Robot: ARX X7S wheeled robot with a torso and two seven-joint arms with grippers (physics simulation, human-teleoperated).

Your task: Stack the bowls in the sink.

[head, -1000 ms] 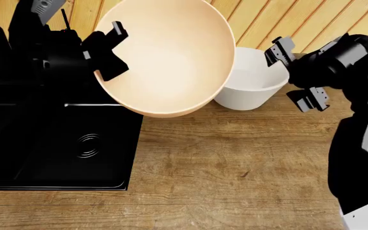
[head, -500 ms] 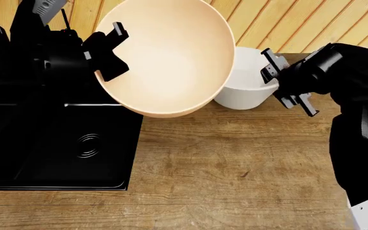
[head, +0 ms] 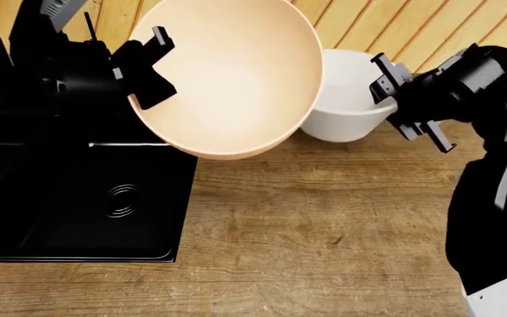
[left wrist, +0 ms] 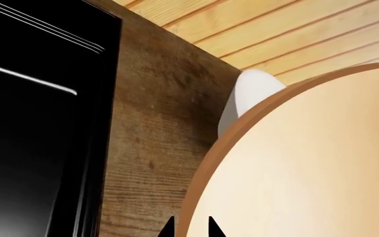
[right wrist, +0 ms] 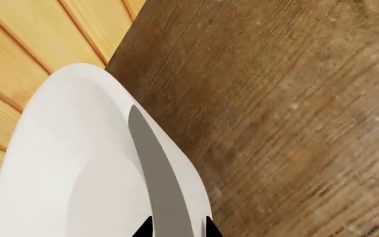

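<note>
Left gripper was clamped on the rim of the peach-tan bowl, held tilted above the counter beside the black sink; right gripper pinched the white bowl rim over the wooden counter. Neither bowl was in the sink yet, so lowering and stacking remained.

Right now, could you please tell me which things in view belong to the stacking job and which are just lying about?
Belongs to the job:
- rounded peach-tan bowl, held by the left gripper
- glossy white steep-sided bowl, rim gripped by the right gripper
- glossy black sink

Just there:
- wooden countertop
- wood-plank wall
</note>
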